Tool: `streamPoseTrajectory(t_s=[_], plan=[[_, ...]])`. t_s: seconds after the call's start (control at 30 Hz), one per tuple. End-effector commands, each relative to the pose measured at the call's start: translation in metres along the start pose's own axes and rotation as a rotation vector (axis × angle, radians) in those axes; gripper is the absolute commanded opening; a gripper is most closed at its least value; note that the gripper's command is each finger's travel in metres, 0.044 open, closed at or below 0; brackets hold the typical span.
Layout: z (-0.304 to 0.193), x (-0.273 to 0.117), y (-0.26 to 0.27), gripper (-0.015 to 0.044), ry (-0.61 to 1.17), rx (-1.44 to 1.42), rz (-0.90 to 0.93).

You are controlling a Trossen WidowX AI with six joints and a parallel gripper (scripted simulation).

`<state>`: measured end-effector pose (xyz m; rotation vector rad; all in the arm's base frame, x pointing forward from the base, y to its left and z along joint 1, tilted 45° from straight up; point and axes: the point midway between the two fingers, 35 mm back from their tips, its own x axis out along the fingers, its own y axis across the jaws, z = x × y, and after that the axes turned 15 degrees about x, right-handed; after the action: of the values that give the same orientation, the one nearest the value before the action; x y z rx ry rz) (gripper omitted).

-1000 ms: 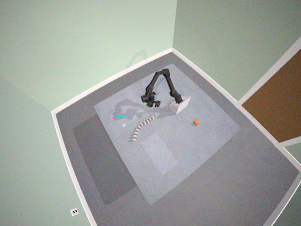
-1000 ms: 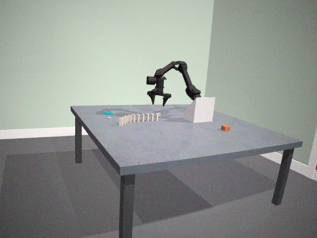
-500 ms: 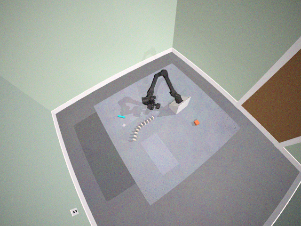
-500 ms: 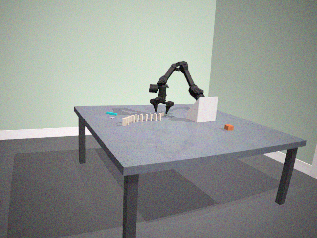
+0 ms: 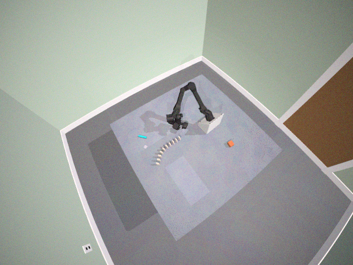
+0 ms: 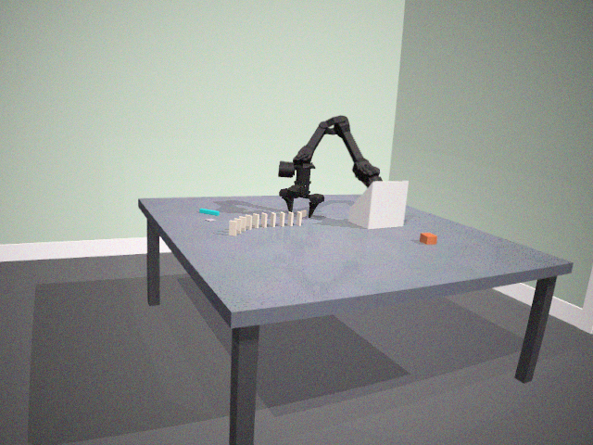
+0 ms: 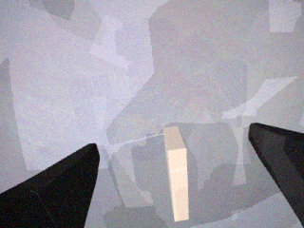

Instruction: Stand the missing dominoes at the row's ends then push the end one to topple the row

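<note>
A curved row of several cream dominoes stands upright on the table. A loose cream domino lies low, apparently on its long narrow edge, just behind the right end of the row in the exterior view. My gripper is open and points down, low over the table. Its fingers stand apart on either side of the loose domino, with neither seen touching it. The gripper hides this domino in the top view. The standing row is out of the wrist view.
A cyan bar and a small pale flat patch lie left of the row. A white wedge-shaped block stands by the arm's base. An orange block lies farther right.
</note>
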<state>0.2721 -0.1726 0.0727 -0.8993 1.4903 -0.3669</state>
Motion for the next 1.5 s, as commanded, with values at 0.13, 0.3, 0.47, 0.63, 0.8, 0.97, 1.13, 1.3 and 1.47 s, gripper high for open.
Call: streamPoseTrajectory(t_s=[0.13, 0.3, 0.47, 0.63, 0.8, 0.97, 1.13, 1.3, 1.47], plan=[[-0.001, 0.003, 0.001, 0.0387, 0.001, -0.006, 0.005], [-0.001, 0.003, 0.001, 0.0256, 0.001, -0.006, 0.005], [-0.001, 0.003, 0.001, 0.0125, 0.001, -0.006, 0.005], [-0.001, 0.003, 0.001, 0.0022, 0.001, -0.006, 0.005], [-0.001, 0.003, 0.001, 0.0022, 0.001, -0.006, 0.005], [0.001, -0.019, 0.002, 0.0022, 0.001, -0.006, 0.006], [0.005, -0.091, 0.005, 0.0022, 0.000, -0.006, 0.009], [0.008, -0.150, 0.008, 0.0022, 0.000, -0.007, 0.012], [0.008, -0.152, 0.008, 0.0022, 0.000, -0.007, 0.012]])
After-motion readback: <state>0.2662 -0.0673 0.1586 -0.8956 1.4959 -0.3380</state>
